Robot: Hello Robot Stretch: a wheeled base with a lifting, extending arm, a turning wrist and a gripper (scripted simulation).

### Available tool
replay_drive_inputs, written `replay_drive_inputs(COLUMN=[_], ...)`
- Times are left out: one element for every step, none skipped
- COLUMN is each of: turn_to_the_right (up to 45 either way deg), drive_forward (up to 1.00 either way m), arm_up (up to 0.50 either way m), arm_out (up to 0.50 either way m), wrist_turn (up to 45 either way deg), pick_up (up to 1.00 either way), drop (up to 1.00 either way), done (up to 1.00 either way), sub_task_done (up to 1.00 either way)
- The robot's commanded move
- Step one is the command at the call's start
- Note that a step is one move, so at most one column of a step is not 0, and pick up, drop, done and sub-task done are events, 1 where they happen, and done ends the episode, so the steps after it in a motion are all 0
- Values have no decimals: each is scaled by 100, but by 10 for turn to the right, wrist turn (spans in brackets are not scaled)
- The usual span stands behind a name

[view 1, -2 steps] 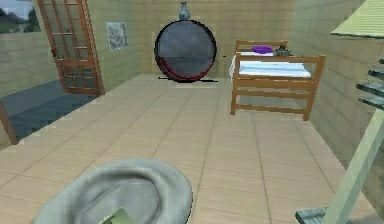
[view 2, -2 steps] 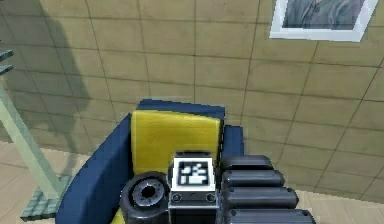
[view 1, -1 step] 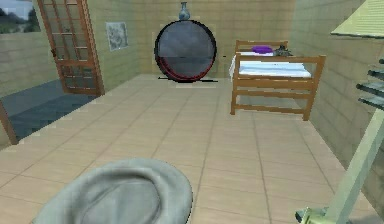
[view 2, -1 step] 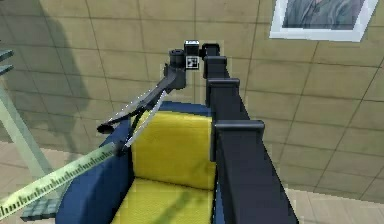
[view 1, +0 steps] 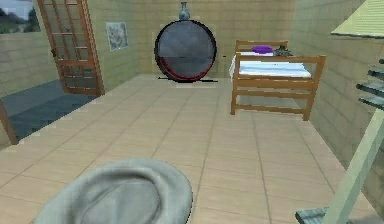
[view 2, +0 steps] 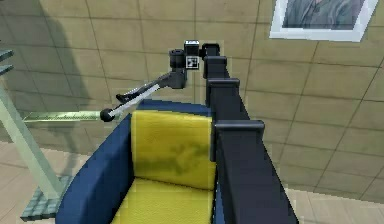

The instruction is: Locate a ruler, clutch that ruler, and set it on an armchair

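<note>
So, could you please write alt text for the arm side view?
The gripper holds a pale green ruler in the air, left of a blue armchair with yellow cushions. The dark arm rises from the bottom edge.

Home, prob. a bedroom/living rm. Wooden bed frame point(view 1: 270, 98) w/ mattress point(view 1: 278, 68), glazed wooden door point(view 1: 75, 45), big round dark disc point(view 1: 185, 50) by far wall, tan tile floor point(view 1: 200, 130). Also blue armchair point(view 2: 170, 150) w/ yellow seat, framed pic point(view 2: 320, 15) on wall.

Soft, even light fills both views, with no glare. The glazed door point(view 1: 72, 45) shows pale daylight, and the floor point(view 1: 40, 105) beside it lies dimmer. A mottled shadow crosses the armchair point(view 2: 170, 165) backrest. Uprights lean near the edges.
</note>
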Motion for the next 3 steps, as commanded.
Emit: replay_drive_inputs(turn_to_the_right=[0, 0, 0], drive_forward=[0, 0, 0], arm_up=[0, 0, -46], arm_out=[0, 0, 0], wrist_turn=[450, 210, 0], pick_up=[0, 0, 0], drop=[0, 0, 0], done=[0, 0, 0], sub_task_done=[0, 0, 0])
